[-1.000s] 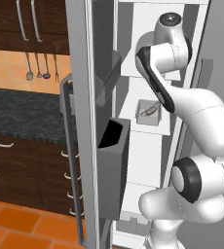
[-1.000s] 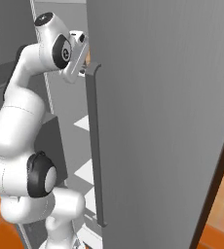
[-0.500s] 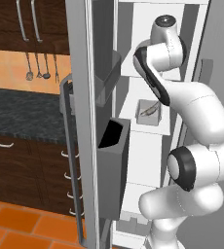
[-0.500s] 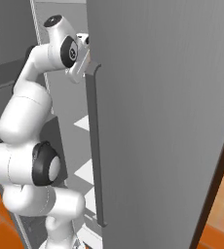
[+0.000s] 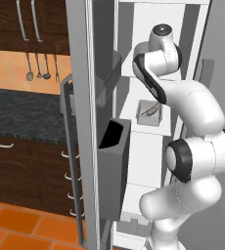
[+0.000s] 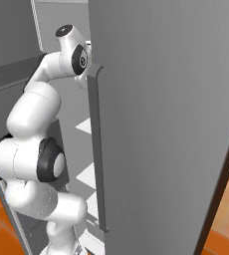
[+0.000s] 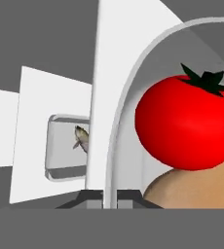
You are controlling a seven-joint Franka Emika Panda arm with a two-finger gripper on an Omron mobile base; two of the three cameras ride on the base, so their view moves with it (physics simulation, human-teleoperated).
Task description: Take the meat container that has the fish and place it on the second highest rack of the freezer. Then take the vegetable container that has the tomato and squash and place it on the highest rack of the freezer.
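In the hand view my gripper [image 7: 110,197] is shut on the pale rim of the vegetable container [image 7: 128,97]. Close to the camera, the red tomato [image 7: 187,124] lies on the tan squash [image 7: 196,187] inside it. Beyond the rim, the meat container [image 7: 60,165] with the grey fish [image 7: 82,139] rests on a white freezer shelf [image 7: 36,107]. In the left base view the same container [image 5: 148,113] sits on a shelf inside the open freezer [image 5: 139,29], below my raised wrist [image 5: 161,44]. The hand itself is hidden behind the arm and the door.
The left freezer door [image 5: 80,122] stands open, with dark-grey bins [image 5: 112,166] facing inward. The right door [image 6: 161,124] and its long handle [image 6: 97,149] stand close beside my wrist. Dark wooden cabinets [image 5: 16,166] and a counter lie to the left.
The wrist has pushed a little deeper into the freezer at the top, and the elbow has risen slightly. The fish container has not moved.
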